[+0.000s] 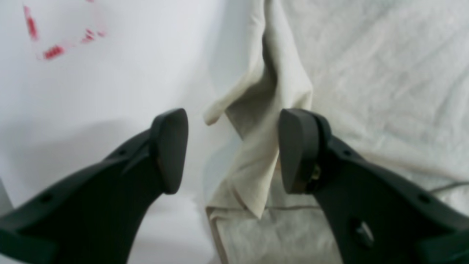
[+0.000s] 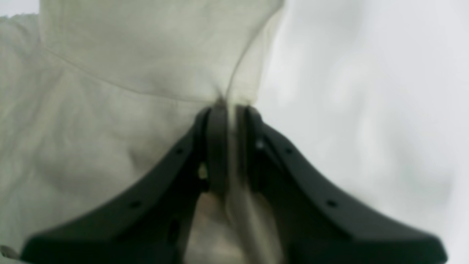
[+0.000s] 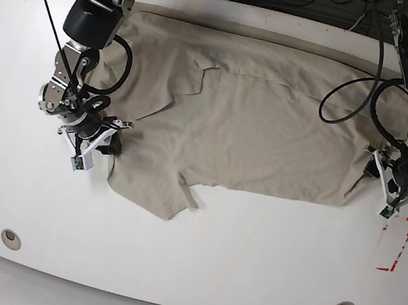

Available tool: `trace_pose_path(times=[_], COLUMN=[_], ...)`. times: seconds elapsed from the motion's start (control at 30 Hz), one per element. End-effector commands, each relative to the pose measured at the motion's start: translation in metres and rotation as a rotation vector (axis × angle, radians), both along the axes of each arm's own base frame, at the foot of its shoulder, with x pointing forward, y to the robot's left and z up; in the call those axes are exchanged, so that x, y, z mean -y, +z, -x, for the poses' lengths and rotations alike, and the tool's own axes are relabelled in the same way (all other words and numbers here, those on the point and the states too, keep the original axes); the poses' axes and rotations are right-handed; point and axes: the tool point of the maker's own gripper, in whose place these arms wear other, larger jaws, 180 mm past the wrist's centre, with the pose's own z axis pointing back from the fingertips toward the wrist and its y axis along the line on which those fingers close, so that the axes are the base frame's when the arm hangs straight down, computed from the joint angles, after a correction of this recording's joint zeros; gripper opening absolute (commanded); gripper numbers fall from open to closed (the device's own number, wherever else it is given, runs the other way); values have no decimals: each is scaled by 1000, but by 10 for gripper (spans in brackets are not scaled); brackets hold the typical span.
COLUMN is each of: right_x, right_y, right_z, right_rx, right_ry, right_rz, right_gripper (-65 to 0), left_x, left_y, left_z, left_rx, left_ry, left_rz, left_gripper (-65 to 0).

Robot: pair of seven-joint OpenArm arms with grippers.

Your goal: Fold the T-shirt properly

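The T-shirt lies spread over the middle and far part of the white table. It is beige, plain and much wrinkled. One pointed corner of it hangs toward the near edge, a little to the side of the right arm. In the base view the cloth reaches from the right gripper on the picture's left side to the left gripper on the picture's right side.

The right gripper is closed on the T-shirt. In the right wrist view its 2 black fingers stand almost together, and a thin pinch of cloth runs between them. A seam line of the shirt goes from the upper left down to the place of the grip.

The left gripper has its jaws wide apart. In the left wrist view a raised, twisted fold of the T-shirt stands between the 2 pads, closer to the pad on the picture's right. The pads do not press the fold. Whether that pad touches the cloth, I cannot tell.

Red marks are on the table near the left gripper, on the side away from the shirt.
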Motion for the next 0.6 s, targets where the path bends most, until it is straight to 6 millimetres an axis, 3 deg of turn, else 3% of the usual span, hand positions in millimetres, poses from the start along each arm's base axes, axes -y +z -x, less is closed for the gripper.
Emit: trace_pose_path(times=[0.0, 0.57], right_x=[5, 5], right_y=[7, 7], right_z=[-6, -6], right_rx=[11, 11], right_ry=[4, 4], right_rz=[20, 20], right_gripper=[-556, -556], left_x=[-10, -16], left_y=[13, -15], left_z=[-14, -15], left_rx=[45, 11], left_ry=[19, 55], left_rz=[9, 90], left_gripper=[-283, -283])
